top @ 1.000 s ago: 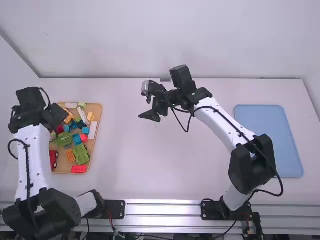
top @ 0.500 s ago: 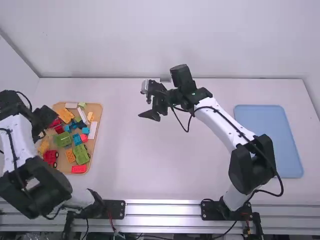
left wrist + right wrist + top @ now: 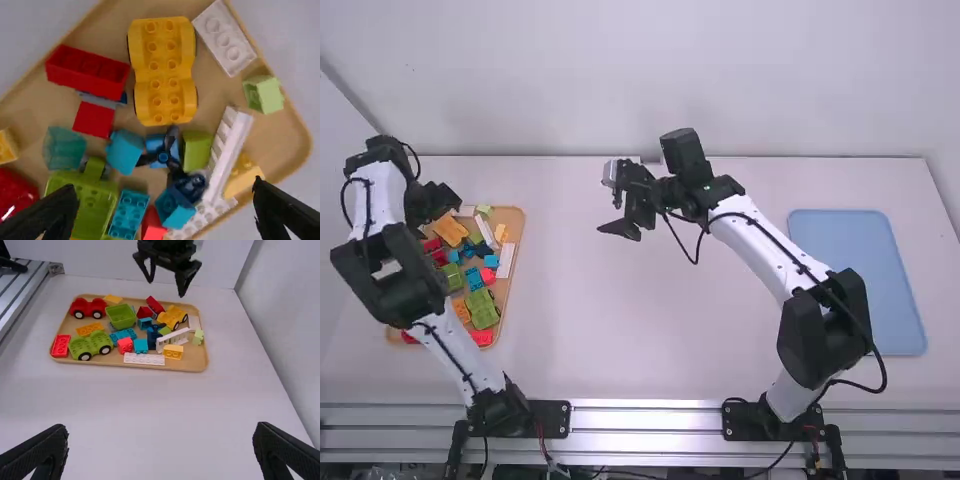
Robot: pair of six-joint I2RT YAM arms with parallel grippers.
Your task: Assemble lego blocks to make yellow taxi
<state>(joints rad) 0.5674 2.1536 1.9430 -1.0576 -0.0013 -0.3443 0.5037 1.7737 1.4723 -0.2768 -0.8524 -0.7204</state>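
Left jaws: wide apart, empty; best centred over yellow wheeled chassis (image 3: 165,72), to squeeze its sides, clear of red brick (image 3: 89,72). Right jaws: wide apart, empty.

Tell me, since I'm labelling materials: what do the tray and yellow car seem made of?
The tray looks like smooth, fairly matte wood from its tan colour, though coated board is possible. The yellow car seems hard, slightly glossy plastic: even colour, crisp moulded studs.
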